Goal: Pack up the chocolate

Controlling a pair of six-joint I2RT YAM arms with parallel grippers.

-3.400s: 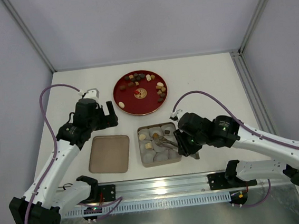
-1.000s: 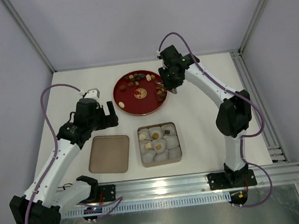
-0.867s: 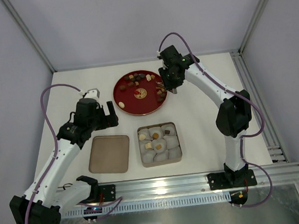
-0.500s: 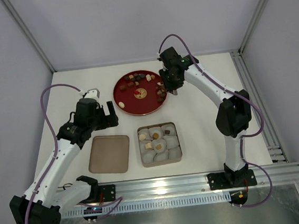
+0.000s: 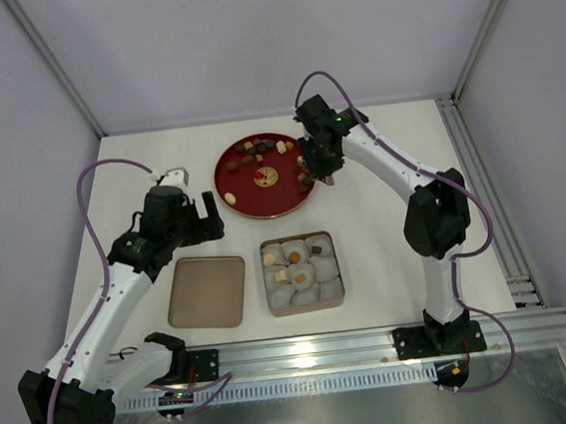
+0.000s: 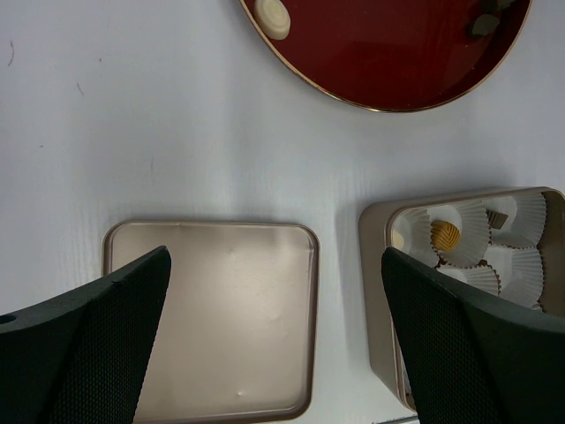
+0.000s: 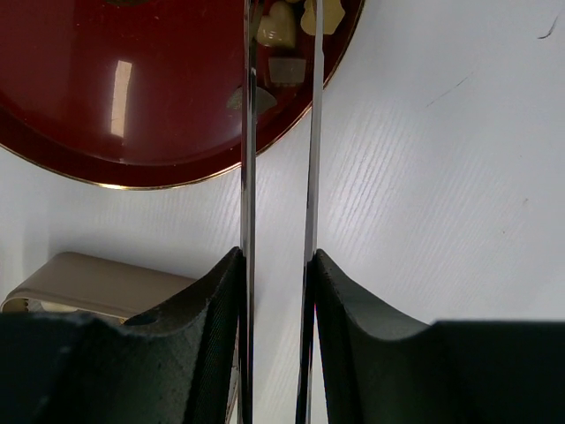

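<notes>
Several chocolates (image 5: 257,152) lie on a round red plate (image 5: 237,198); a few more sit in the paper cups of the square tin (image 5: 302,272). My right gripper (image 5: 319,160) is shut on metal tweezers (image 7: 248,132) over the plate's right rim. The blades stand apart, and a tan cube (image 7: 286,71) and cream candies (image 7: 272,28) lie at their tips. My left gripper (image 5: 199,218) is open and empty, hovering above the tin's lid (image 6: 212,318). In the left wrist view a cream candy (image 6: 272,15) lies on the plate and a gold ball (image 6: 445,235) sits in a cup.
The flat tan lid (image 5: 207,291) lies left of the tin. The tin also shows in the left wrist view (image 6: 375,265) and at the lower left of the right wrist view (image 7: 97,283). White table (image 5: 394,221) lies right of the tin and plate.
My right arm left the tin and swung to the plate's right rim with the tweezers, then edged slightly left. The left arm has not moved.
</notes>
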